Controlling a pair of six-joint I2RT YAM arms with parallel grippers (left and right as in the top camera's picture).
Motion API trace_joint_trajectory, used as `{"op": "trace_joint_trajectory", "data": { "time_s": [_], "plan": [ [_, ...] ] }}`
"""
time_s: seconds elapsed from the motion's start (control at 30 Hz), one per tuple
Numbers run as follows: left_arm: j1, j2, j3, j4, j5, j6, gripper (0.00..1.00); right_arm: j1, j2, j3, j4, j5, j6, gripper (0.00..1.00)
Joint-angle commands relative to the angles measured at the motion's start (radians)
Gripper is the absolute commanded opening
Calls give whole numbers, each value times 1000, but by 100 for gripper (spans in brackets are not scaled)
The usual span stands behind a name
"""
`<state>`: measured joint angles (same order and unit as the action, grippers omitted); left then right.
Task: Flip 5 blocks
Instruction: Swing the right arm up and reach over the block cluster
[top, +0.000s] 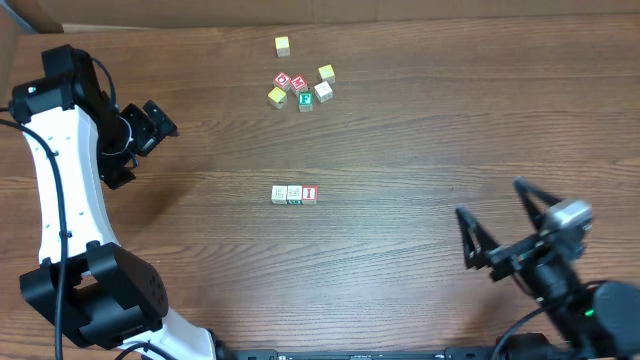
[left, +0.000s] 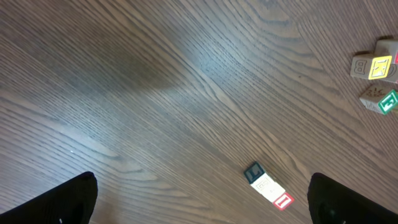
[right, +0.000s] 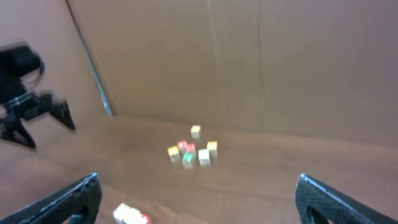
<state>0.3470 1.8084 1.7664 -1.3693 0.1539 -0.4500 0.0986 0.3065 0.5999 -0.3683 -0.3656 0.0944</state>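
Jaws spread wide and holding nothing, the left gripper (top: 145, 148) hangs at the far left and the right gripper (top: 490, 198) at the near right of a dark wood-grain table (top: 420, 120). Three alphabet blocks (top: 294, 194) lie touching in a row at mid-table, the red "I" block (top: 310, 193) rightmost. The green "E" block (top: 305, 99) sits farther back, clustered with yellow-topped cubes (top: 277, 96) and red-topped cubes (top: 283, 80). A plain brown wall (right: 280, 62) backs the table.

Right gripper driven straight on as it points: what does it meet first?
Either the loose cluster of blocks centred ahead of the right gripper or, if it passes over them, the brown wall; the row of three lies off to its left. The height of its path is unclear.
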Motion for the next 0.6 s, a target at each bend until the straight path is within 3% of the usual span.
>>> {"op": "trace_joint_trajectory", "data": {
  "time_s": [0.0, 0.37, 0.57],
  "plan": [
    [0, -13, 18, -2, -6, 1, 100, -3, 212, 266, -116, 32, 12, 100],
    [0, -13, 18, -2, -6, 1, 100, -3, 1012, 1253, -713, 31, 14, 100],
    [-1, -13, 18, -2, -6, 1, 100, 34, 1389, 1616, -845, 3, 36, 100]
  ]
}}
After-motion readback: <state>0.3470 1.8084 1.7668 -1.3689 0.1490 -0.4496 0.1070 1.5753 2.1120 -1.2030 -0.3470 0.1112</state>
